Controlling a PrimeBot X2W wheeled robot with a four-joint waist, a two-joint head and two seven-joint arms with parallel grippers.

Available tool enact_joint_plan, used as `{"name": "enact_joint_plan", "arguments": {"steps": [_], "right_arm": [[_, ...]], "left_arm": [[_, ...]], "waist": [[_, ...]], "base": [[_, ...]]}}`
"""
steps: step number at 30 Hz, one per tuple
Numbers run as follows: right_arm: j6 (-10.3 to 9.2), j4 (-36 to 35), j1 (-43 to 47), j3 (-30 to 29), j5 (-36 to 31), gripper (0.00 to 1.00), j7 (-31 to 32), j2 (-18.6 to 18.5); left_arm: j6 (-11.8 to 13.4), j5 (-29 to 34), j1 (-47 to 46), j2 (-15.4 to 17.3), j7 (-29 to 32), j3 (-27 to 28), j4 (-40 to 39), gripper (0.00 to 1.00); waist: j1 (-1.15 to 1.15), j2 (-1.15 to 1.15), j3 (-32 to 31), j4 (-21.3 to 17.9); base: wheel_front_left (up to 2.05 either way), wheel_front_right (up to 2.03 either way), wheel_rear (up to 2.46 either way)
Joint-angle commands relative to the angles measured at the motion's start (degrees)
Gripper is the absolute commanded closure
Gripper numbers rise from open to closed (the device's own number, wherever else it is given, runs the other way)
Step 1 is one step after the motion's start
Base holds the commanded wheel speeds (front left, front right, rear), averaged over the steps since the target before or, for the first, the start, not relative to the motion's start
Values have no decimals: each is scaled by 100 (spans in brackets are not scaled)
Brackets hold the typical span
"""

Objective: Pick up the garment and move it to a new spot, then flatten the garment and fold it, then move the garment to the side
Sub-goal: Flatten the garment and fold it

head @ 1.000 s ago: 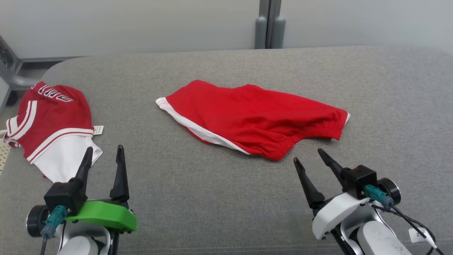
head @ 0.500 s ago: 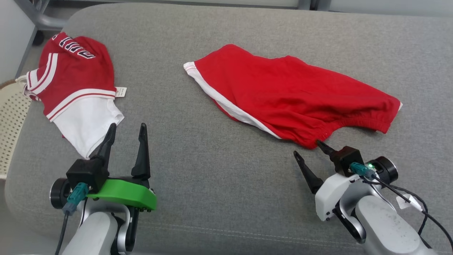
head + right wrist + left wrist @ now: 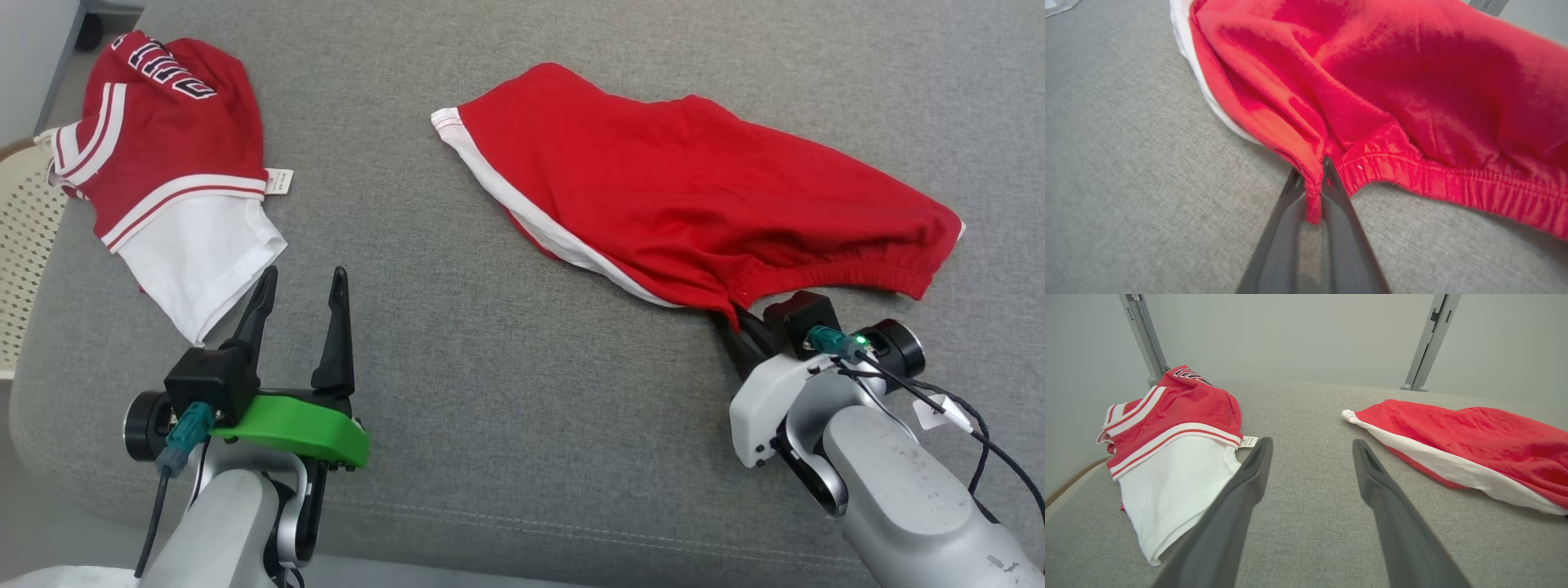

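The garment is a pair of red shorts with a white side stripe, lying crumpled on the grey cushioned surface right of centre. My right gripper is shut on the near corner of its elastic waistband; the right wrist view shows the red hem pinched between the two dark fingers. My left gripper stands open at the lower left, nothing between its fingers. In the left wrist view the left gripper points at bare cushion, with the garment off to the right.
A second red and white garment with lettering lies at the far left, its white part close to my left fingertips. A cream perforated basket sits past the cushion's left edge. Metal posts stand behind.
The head camera has tilted down and closer. My right gripper has moved forward to the waistband's near corner and shut on it. The left gripper stays open.
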Motion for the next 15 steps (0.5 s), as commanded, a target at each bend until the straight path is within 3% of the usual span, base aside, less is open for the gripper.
{"name": "enact_joint_plan", "arguments": {"steps": [1,8,15], "right_arm": [[2,-41,15,57,36,100,42,-24],[-2,-1248,326,456,949,100,1032,-434],[0,-2814,822,395,1640,100,2216,-979]], "left_arm": [[-18,31,-86,16,-39,19,6,0],[36,43,-35,82,-44,109,48,0],[77,23,-8,165,1,143,13,0]], "waist": [[0,0,-17,-58],[0,0,-78,-428],[0,0,-77,-763]], "base": [[0,0,0],[0,0,0],[0,0,0]]}}
